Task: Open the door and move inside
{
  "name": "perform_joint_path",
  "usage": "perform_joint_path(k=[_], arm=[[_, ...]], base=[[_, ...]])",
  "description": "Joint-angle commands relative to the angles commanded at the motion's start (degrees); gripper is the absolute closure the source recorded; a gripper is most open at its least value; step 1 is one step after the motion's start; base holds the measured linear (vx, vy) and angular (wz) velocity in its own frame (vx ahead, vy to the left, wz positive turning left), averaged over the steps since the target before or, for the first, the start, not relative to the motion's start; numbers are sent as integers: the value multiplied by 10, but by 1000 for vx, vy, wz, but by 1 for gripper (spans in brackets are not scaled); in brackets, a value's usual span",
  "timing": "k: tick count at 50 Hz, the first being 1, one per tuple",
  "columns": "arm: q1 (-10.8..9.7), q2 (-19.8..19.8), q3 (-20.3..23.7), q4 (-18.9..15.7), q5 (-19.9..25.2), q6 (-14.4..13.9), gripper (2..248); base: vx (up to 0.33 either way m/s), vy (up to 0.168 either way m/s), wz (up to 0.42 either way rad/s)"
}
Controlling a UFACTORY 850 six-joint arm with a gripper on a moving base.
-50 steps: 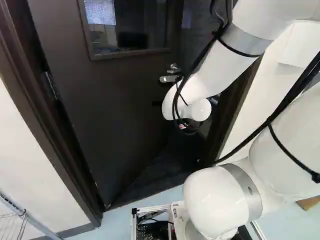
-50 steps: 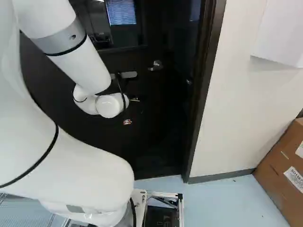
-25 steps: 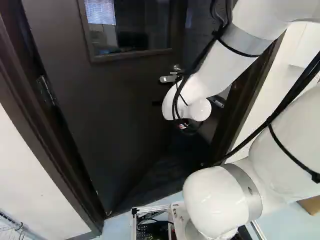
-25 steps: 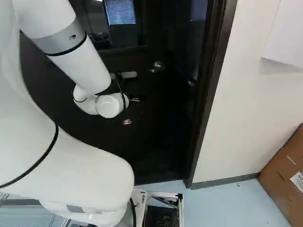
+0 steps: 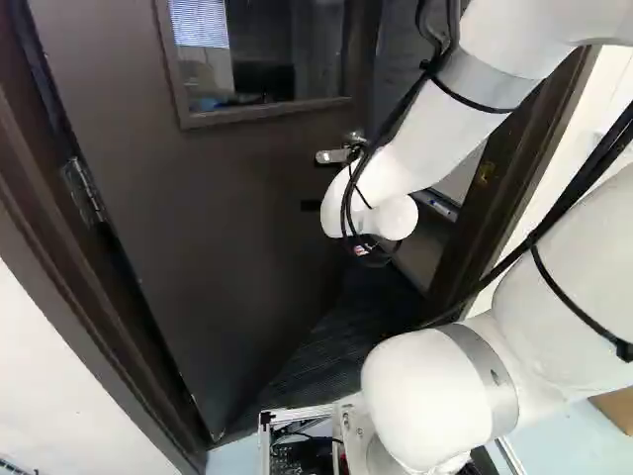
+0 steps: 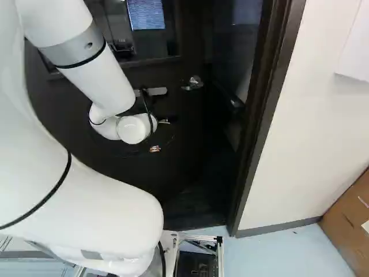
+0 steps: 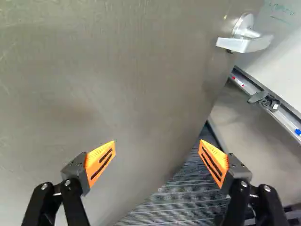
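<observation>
The dark door [image 5: 227, 218] stands partly open, swung away from me, with a gap along its handle edge. Its silver lever handle [image 6: 194, 83] shows right of my wrist in the right base view; in the wrist view the handle [image 7: 247, 41] is ahead of the fingers, beyond the right-hand one. My gripper [image 6: 154, 149] is mostly hidden by the wrist in the base views, low in front of the door. Seen from the wrist, the gripper [image 7: 157, 153] is open, nothing between its orange pads. One finger is over the door face, the other over the gap. Contact with the door cannot be told.
The right door frame [image 6: 268, 115] borders a white wall [image 6: 317, 127]; a brown box [image 6: 349, 225] stands beside that wall. Hinges [image 5: 84, 190] hold the door at its left frame. Through the gap show dark ribbed carpet [image 7: 183, 193] and a whiteboard [image 7: 287, 56] with a tray.
The base has moved ahead; both frame sides spread outward in the base views. The gap between door edge and right frame has widened as the door swung further inward. The arm keeps its pose.
</observation>
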Motion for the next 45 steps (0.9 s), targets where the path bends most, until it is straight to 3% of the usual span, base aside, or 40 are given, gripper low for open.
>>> perform_joint_path(k=[22, 45], arm=[[2, -9, -8, 0, 0, 0, 3], [28, -74, -69, 3, 0, 0, 3]], base=[[25, 12, -1], [0, 0, 0]])
